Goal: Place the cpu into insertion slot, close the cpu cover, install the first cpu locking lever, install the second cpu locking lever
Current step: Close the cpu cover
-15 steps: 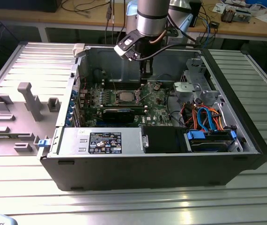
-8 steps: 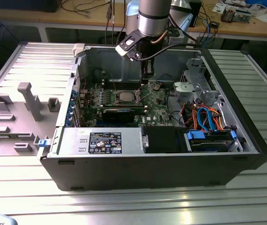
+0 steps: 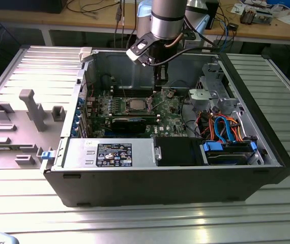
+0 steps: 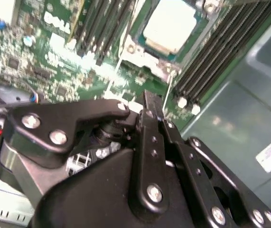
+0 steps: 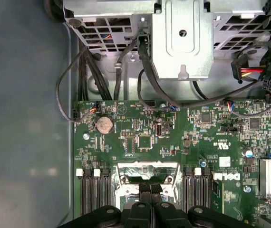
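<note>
Jaws are closed together and hold nothing. The cpu (image 4: pixel 169 24) lies just beyond their tips on the green board (image 4: pixel 50 71), at the upper centre of the second wrist view.

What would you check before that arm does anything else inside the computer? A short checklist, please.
1. The cpu lies flat in its socket: ok.
2. The cpu cover is down around the chip: ok, as far as the second wrist view shows.
3. The thin locking lever is latched: cannot tell; it runs beside the tool's tip.
4. The tool is at the socket's edge, above the green board: ok.
5. The black cables are away from the socket: ok; they hang by the metal drive cage.
</note>
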